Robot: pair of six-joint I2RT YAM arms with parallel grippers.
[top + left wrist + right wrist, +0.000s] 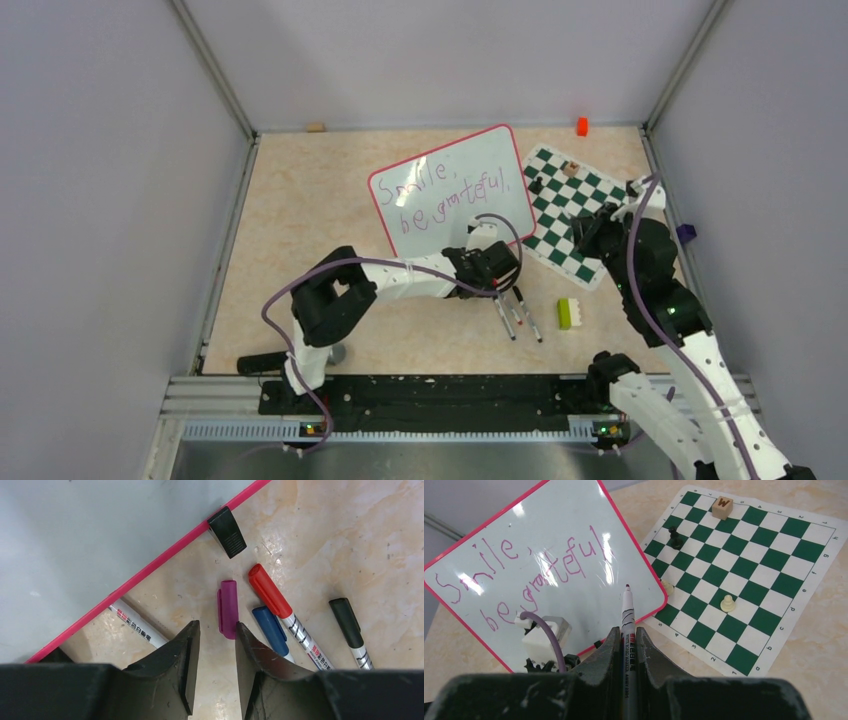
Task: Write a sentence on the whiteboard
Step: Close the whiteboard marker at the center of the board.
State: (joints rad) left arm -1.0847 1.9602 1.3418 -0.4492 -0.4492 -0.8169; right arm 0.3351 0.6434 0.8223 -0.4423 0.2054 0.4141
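At the middle of the bench point(300, 220) the whiteboard point(450, 190) lies turned at an angle, its right edge over the near corner of the chess mat point(575, 215). The sentence point(440, 195) runs across it in two purple-magenta lines, "Smile," above "be grateful,".

From the right wrist view I see my right hand point(626, 632) closed on a marker point(628, 615). The marker's uncapped tip points up over the lower right part of the whiteboard, below the word "grateful". I cannot tell whether the tip touches the surface.

From the left wrist view I see my left hand point(217, 630) with its fingers apart and nothing between them, low over the bench just off the whiteboard's pink rim. A purple cap point(228, 609) lies just beyond the gap. Beside the cap lie a blue-capped marker point(270, 625), a red-capped marker point(272, 592) touching it, and a black-capped marker point(347, 622) a little apart. One black foot point(227, 532) sits on the rim, and a white marker barrel point(137, 625) runs partly under the rim.

On the chess mat stand a wooden block marked W point(724, 507), a black piece point(675, 537) and a cream pawn point(727, 603).
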